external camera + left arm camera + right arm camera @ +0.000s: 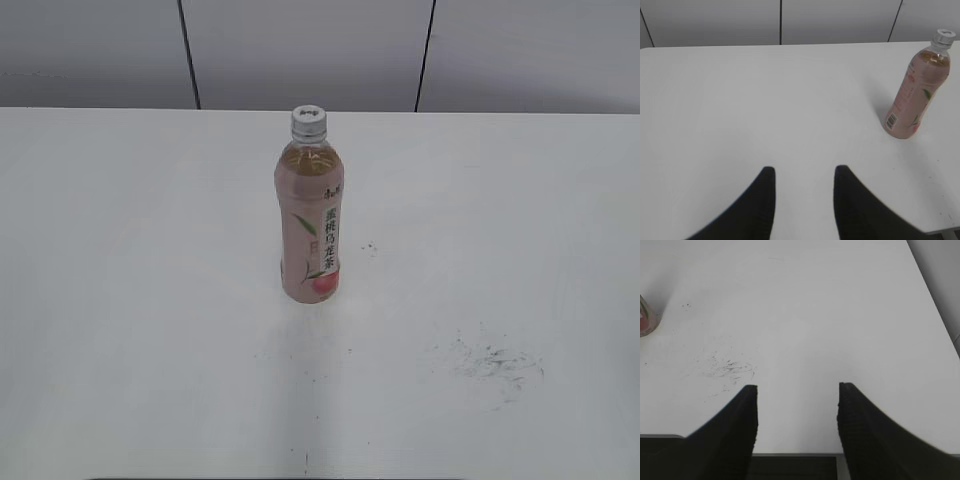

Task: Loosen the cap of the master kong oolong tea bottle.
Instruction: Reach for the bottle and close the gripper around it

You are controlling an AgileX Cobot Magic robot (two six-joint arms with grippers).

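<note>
1. One master kong oolong tea bottle (310, 222), upright on the desk (120, 300).
2. One cap (309, 121), seated on top of that bottle.
3. One desk, white, with one patch of dark scuff marks (490, 360).
4. Two grippers, left gripper (805, 172) and right gripper (798, 389), each showing two dark fingers (762, 200) spread apart.

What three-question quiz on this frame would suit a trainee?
1. True or false: the cap is off the master kong oolong tea bottle.
2. Is the bottle A) upright or B) lying down?
3. Fill in: the left gripper and right gripper are both ____, holding nothing.

Key: 1 false; 2 A; 3 open.
</note>
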